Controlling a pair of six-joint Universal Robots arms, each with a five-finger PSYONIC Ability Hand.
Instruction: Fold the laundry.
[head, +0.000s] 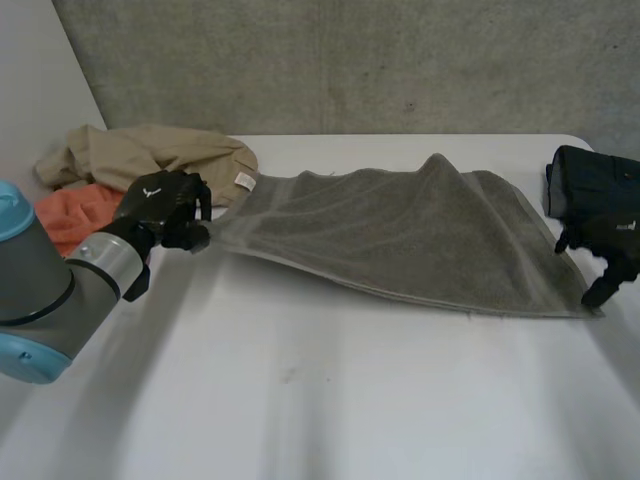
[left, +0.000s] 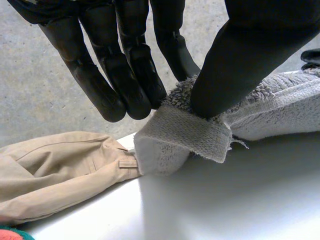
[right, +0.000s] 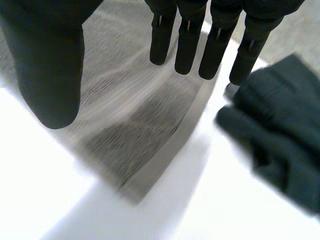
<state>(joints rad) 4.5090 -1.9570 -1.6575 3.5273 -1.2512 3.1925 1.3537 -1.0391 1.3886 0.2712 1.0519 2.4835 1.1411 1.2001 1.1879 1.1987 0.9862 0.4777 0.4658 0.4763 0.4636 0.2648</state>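
Towel (head: 400, 235): grey terry, spread over the white desk (head: 300, 400) between the two hands. One corner is lifted at the left fingers, and the middle is rumpled into a ridge.
Left hand (head: 165, 205): fingers (left: 125, 85) and thumb (left: 225, 75) are closed in a pinch on the hemmed corner, which folds over just under the thumb tip. The hold looks shallow.
Right hand (head: 600, 215): fingers (right: 190, 45) are straight and apart from the thumb, holding nothing. The towel's opposite corner lies flat just below the fingertips.
Step in hand: probably securing the second corner before a fold.
Doing it well: lower the right fingers onto the hem and pinch it against the thumb, deep enough not to slip. Then raise both corners level, keeping the edge between them taut.
Risk: a tug could pull the corner out of the shallow left pinch.
Beside the fingers: tan trousers (left: 60, 170) lie just past the left fingertips. A dark blurred cloth (right: 280, 135) lies beside the right fingers, and the pinch should not catch it.
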